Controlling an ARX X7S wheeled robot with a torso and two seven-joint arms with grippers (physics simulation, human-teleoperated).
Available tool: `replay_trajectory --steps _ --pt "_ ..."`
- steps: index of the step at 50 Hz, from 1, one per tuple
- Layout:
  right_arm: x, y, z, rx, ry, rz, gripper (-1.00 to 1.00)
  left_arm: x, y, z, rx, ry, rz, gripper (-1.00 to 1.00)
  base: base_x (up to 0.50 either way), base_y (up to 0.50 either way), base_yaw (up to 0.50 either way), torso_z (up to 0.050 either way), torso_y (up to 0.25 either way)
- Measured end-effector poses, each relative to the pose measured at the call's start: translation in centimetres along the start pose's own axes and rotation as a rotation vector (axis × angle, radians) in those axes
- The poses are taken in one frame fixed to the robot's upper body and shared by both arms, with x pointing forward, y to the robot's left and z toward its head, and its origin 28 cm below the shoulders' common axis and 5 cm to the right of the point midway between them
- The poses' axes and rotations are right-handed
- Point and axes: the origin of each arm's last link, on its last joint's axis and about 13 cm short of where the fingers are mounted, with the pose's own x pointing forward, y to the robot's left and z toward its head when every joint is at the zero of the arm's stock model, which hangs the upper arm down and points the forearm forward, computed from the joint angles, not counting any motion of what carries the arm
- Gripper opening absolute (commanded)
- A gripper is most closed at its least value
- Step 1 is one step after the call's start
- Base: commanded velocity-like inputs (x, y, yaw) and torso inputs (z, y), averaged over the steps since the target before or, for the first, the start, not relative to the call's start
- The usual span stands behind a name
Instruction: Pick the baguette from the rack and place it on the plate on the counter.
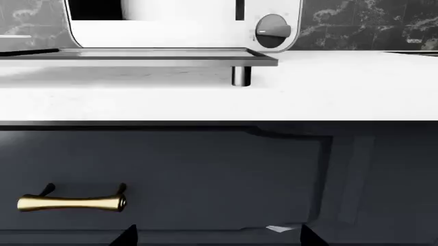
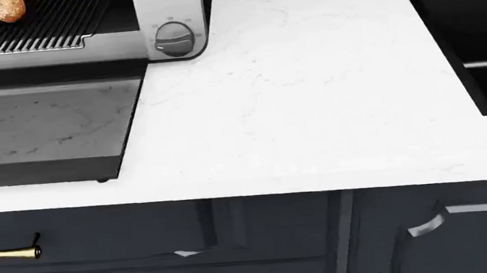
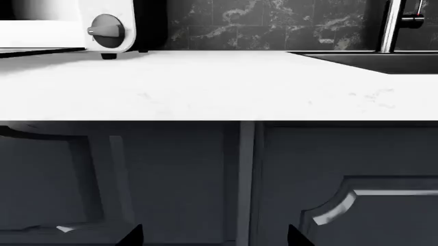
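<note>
1. Baguette end, golden-brown and crusty (image 2: 5,8), sits on the dark wire-bar rack (image 2: 40,25) inside the silver toaster oven (image 2: 172,23), well up and away from both grippers.
2. Both grippers hang low in front of the dark navy cabinets (image 2: 262,241), below the white marble counter (image 2: 292,92).
3. Only dark fingertip points of the left gripper (image 1: 215,237) and right gripper (image 3: 213,236) show, spread apart, nothing between them.

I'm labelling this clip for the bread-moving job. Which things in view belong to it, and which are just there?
Belongs to the job:
baguette, one end showing
rack under it
counter
(no plate in view)

Just there:
oven door, folded open
oven knob
sink
faucet
brass handle
</note>
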Motion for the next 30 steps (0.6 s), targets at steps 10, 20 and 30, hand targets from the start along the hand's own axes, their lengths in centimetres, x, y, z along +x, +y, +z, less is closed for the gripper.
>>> replay_trajectory --steps 10,20,30 --pt "0.00 0.07 0.11 0.008 0.000 0.004 1.00 -0.13 0.00 -0.01 0.004 0.002 0.002 1.00 0.00 0.00 0.00 0.000 0.000" --pt "-0.11 0.03 0.02 0.007 0.002 0.001 1.00 -0.09 0.01 -0.02 0.002 -0.002 0.001 1.00 0.00 0.00 0.00 0.000 0.000" --pt "-0.21 -0.05 0.01 0.010 0.008 -0.001 1.00 -0.20 -0.05 0.36 0.019 -0.018 -0.004 1.00 0.00 0.00 0.00 0.013 0.000"
